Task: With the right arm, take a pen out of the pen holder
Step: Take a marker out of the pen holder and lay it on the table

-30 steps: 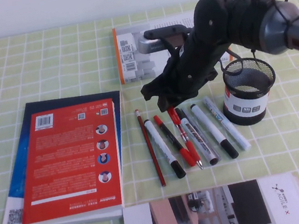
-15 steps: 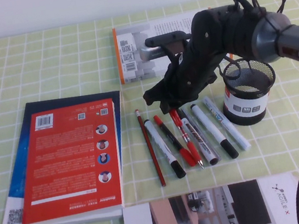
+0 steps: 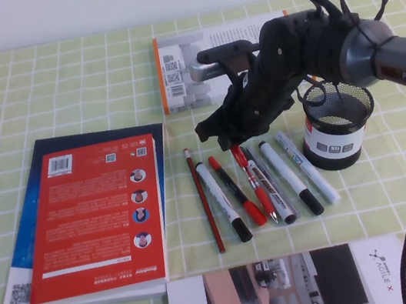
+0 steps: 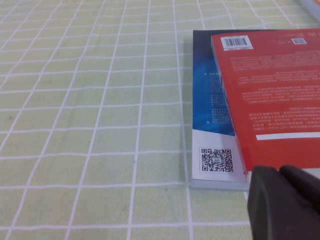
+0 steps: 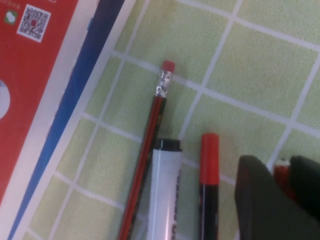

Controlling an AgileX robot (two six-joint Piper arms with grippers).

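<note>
Item 1, red pen (image 3: 256, 188): I see it in the row of pens at mid-worktop, outside the pen holder (image 3: 337, 126), which stands just beside the row toward the right edge.
Item 2, right gripper (image 3: 229, 141): low over the row's far end, fingers at the red pen's end.
Item 3, pencil (image 3: 204, 202): at the row's left end.
Item 4, red book (image 3: 101, 216): near the left edge.
Item 5, left gripper (image 4: 281, 172): just short of that book, fingers together.
</note>
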